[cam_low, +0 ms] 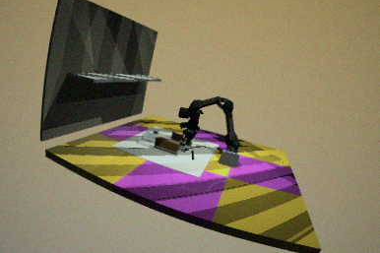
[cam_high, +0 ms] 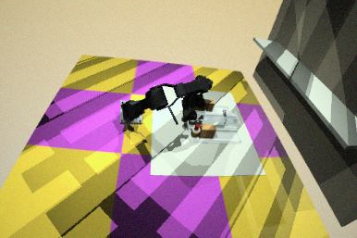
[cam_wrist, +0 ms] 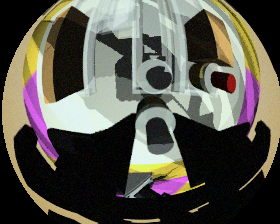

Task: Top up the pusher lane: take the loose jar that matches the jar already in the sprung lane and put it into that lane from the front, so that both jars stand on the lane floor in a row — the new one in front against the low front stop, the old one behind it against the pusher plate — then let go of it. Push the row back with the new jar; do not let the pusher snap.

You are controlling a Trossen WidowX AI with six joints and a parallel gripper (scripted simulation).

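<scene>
My gripper [cam_wrist: 153,117] [cam_high: 188,119] is shut on a jar [cam_wrist: 159,141] with a dark grey lid and a clear shoulder. In the wrist view this held jar is at the front end of the middle lane, roughly in line with it. Its height above the lane floor and any contact with the front stop cannot be told. A second dark-lidded jar [cam_wrist: 158,76] stands in that lane of the clear rack [cam_wrist: 89,62] [cam_high: 233,141], just beyond the held jar. A red-lidded jar [cam_wrist: 223,81] [cam_high: 196,129] stands to the right in the wrist view. The pusher plate is not clear.
A brown block [cam_wrist: 71,55] lies on the left of the rack in the wrist view, and another brown block [cam_wrist: 202,36] [cam_high: 208,131] on the right, behind the red-lidded jar. A thin black bar [cam_high: 172,115] [cam_low: 192,155] is near the arm. A large dark panel [cam_high: 319,34] with a shelf stands beyond the table.
</scene>
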